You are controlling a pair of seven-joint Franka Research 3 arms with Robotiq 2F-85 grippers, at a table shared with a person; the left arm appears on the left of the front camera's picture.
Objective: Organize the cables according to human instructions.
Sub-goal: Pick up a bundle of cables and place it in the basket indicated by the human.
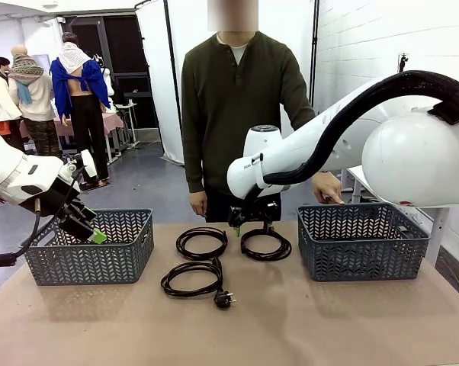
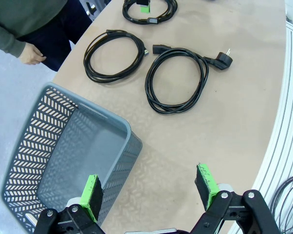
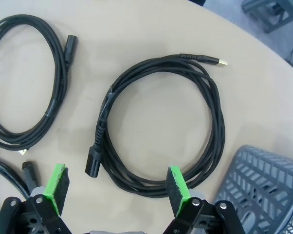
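**Right gripper**: jaws spread wide and holding nothing, poised over the nearer arc of the far-right coil. Whether the green pads touch the cord cannot be told. The front view sets this gripper low over that coil, which lies beyond the plug coil and to its right. The right wrist view adds the cord's two ends: a slim metal-tipped connector and a blocky black socket end.

**Left gripper**: jaws wide and holding nothing. One pad is over the corner of the left basket, the other over the bare surface. In the front view the gripper hangs above that basket, to the left of the plug coil.

**Cables:** three black coils lie flat on the surface, apart from one another.
- The plug coil has a chunky angled plug; in the front view the plug sits at the coil's near right.
- The far-left coil lies just beyond the plug coil; the left wrist view gives it from above.
- The far-right coil sits at the top edge of the left wrist view.

**Baskets:** grey lattice. The left basket lies to the left of the plug coil and the right basket to its right. The right wrist view catches the right basket's corner.

**Person**: stands at the far edge beyond the plug coil, with one hand above the right basket's far rim.
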